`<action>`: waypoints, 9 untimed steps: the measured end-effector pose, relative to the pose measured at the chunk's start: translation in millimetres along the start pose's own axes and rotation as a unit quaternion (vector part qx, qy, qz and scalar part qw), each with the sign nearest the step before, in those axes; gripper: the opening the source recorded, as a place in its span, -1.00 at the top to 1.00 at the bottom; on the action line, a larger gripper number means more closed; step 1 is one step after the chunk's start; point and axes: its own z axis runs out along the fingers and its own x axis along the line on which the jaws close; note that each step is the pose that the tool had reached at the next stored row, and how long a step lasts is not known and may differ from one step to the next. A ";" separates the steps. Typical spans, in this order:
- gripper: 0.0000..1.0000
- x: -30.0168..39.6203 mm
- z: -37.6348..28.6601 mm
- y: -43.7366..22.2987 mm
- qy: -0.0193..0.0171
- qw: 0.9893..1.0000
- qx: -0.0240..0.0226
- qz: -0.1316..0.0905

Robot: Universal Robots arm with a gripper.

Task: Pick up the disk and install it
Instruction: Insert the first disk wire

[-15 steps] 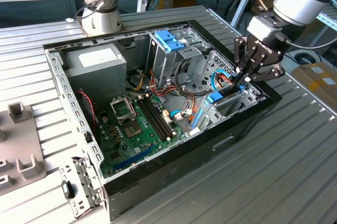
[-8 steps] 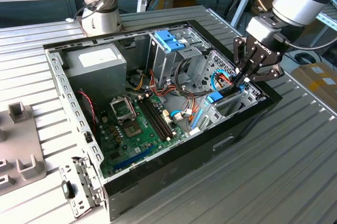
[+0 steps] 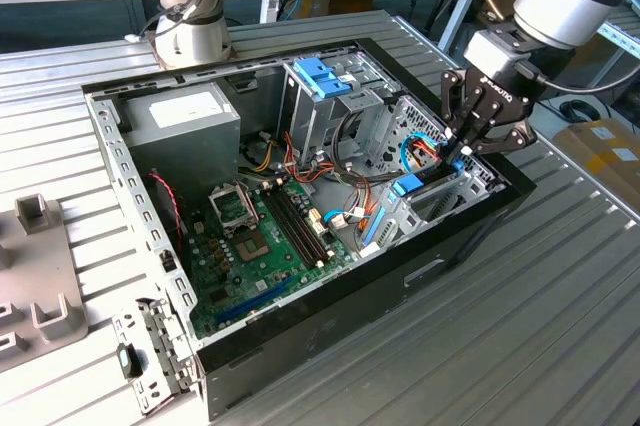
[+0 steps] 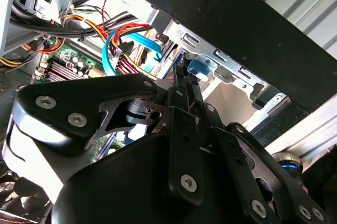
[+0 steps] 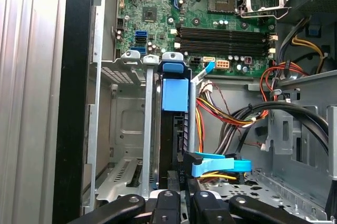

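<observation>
The disk (image 3: 412, 186) stands on edge in the metal drive bay (image 3: 450, 196) at the open computer case's end, on the exterior view's right. Its blue carrier frame shows at the end nearer the motherboard. My gripper (image 3: 458, 151) reaches down into that bay from above and is shut on the disk's other end. In the first wrist view the disk (image 5: 175, 95) is seen edge-on between the bay's rails, running down to my gripper (image 5: 181, 199), whose jaws close on its dark edge. In the second wrist view the gripper (image 4: 181, 79) has its fingers close together.
The case's black wall (image 3: 400, 276) lies close beside the bay. Blue, red and orange cables (image 3: 420, 151) hang next to the gripper. A tall cage with a blue handle (image 3: 320, 76), a grey power-supply box (image 3: 185, 116) and the motherboard (image 3: 260, 236) occupy the case. Grey fixtures (image 3: 40, 276) sit on the exterior view's left.
</observation>
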 end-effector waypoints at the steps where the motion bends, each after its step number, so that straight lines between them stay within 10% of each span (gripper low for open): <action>1: 0.67 0.0 0.8 0.0 0.000 1.000 0.000 0.000; 9: 0.67 0.2 4.6 0.0 0.000 1.000 0.000 0.000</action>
